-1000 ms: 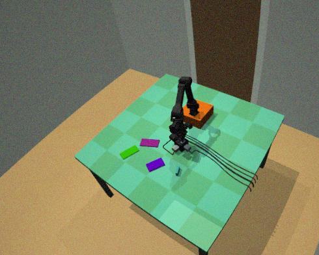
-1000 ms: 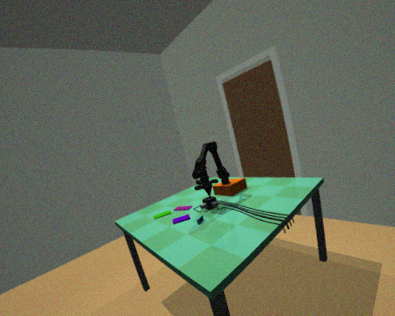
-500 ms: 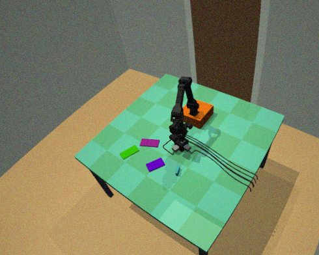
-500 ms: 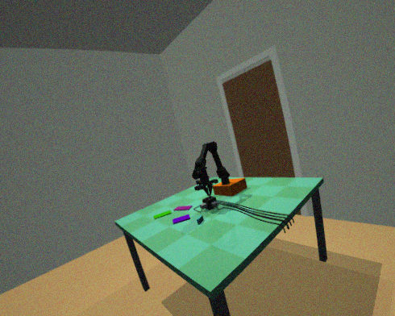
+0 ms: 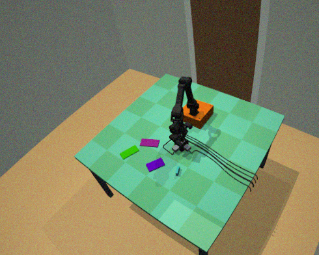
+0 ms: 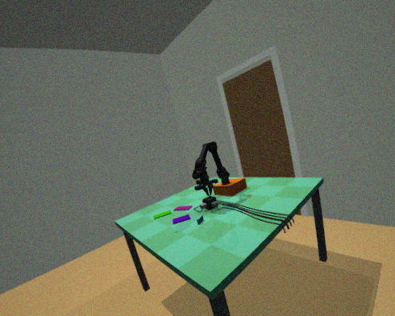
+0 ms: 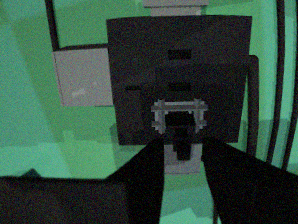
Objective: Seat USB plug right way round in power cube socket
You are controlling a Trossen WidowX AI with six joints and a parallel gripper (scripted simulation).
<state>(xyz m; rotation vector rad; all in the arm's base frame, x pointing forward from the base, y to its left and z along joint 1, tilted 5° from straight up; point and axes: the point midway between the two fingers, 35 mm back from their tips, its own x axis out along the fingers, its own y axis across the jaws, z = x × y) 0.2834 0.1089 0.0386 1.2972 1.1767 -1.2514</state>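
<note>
— What carries everything here?

— A table (image 5: 198, 208) with a checkered top in two greens and dark legs, standing on a tan floor (image 5: 48, 182).

— What lies straight on it?

— Near the frame's centre, an orange base block (image 5: 202, 114). Just below it, the dark power cube (image 5: 181, 146) with light grey blocks at its sides. From there black cables (image 5: 224, 159) run toward the lower right and hang over the table edge.

— And left of the cube?

— Three flat cards: a magenta one (image 5: 150, 142), a green one (image 5: 129, 151) lower left of it, a purple one (image 5: 155, 164) below. A small teal piece (image 5: 177, 170) lies right of the purple card.
</note>
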